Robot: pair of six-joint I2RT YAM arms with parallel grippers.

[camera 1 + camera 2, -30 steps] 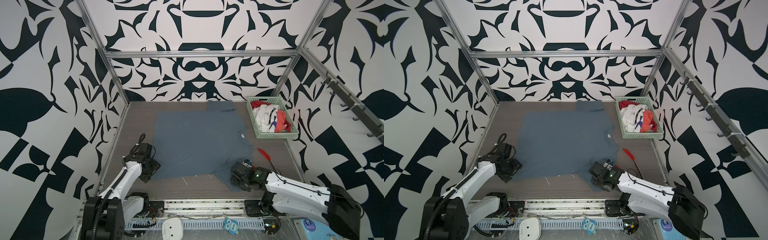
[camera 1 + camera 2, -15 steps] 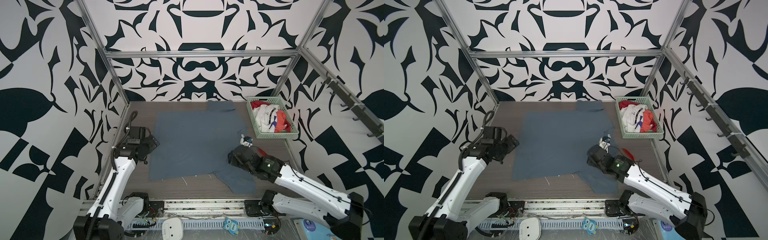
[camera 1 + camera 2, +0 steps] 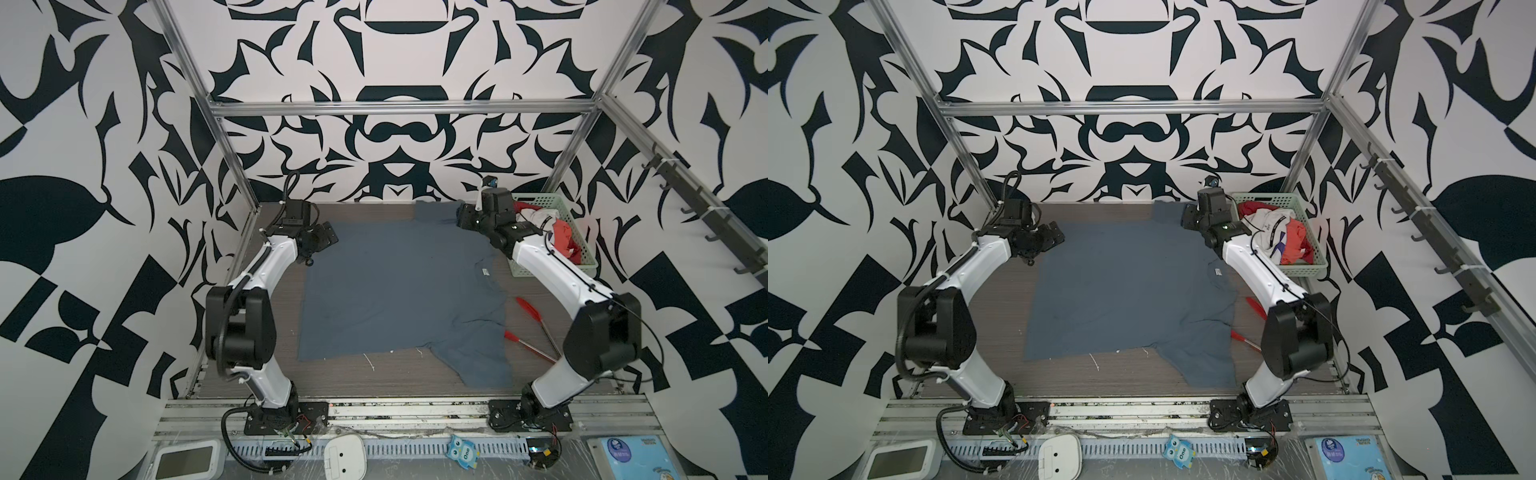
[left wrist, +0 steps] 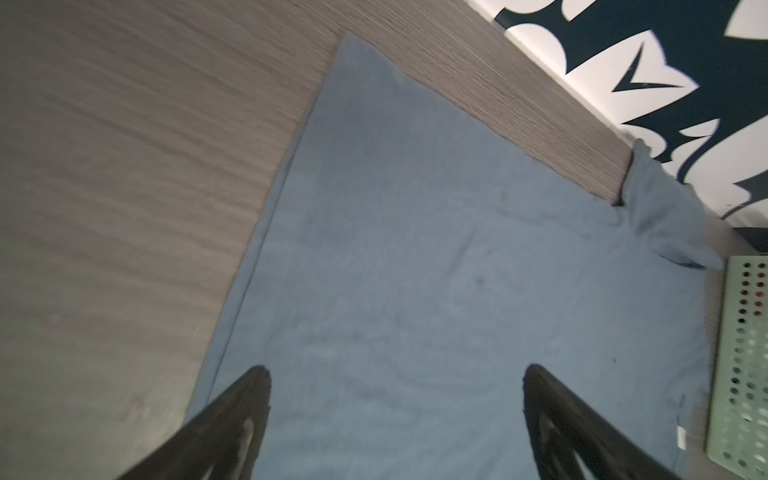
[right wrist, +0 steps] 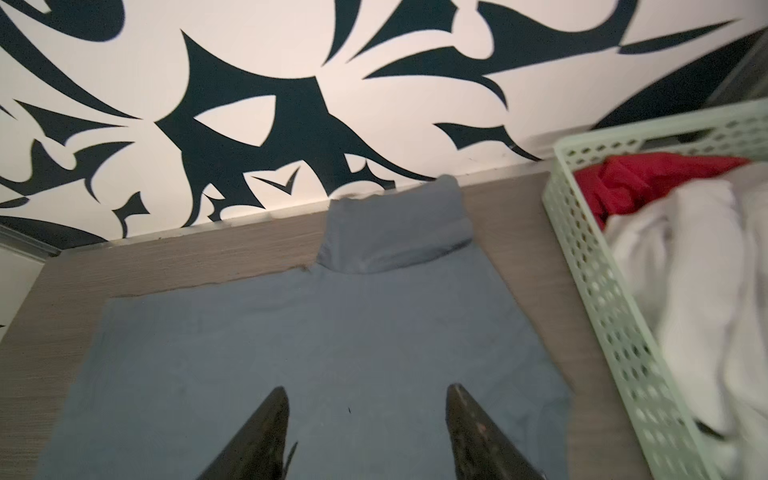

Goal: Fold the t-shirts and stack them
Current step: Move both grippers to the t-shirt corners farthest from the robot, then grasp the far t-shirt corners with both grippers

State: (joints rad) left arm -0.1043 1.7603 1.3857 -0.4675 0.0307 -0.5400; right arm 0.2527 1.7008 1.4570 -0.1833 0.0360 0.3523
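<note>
A large slate blue-grey t-shirt (image 3: 399, 291) (image 3: 1129, 286) lies spread flat on the wooden table. One sleeve (image 5: 395, 232) touches the back wall and the other sleeve (image 3: 478, 361) lies at the front right. My left gripper (image 3: 328, 232) (image 4: 397, 370) hovers open over the shirt's far left corner, nothing between its fingers. My right gripper (image 3: 461, 216) (image 5: 368, 388) hangs open over the far right part of the shirt, just short of the back sleeve. A white t-shirt (image 5: 706, 291) and a red one (image 5: 648, 174) lie crumpled in the basket.
The pale green lattice basket (image 3: 590, 257) (image 5: 602, 311) stands at the back right, close beside my right arm. Red-handled tongs (image 3: 528, 307) lie on the table right of the shirt. The patterned back wall and metal frame posts close in the far edge.
Both arms have swung from the shirt's near edge to its far edge. Both grippers have opened wider. The blue-grey shirt has stayed flat.
</note>
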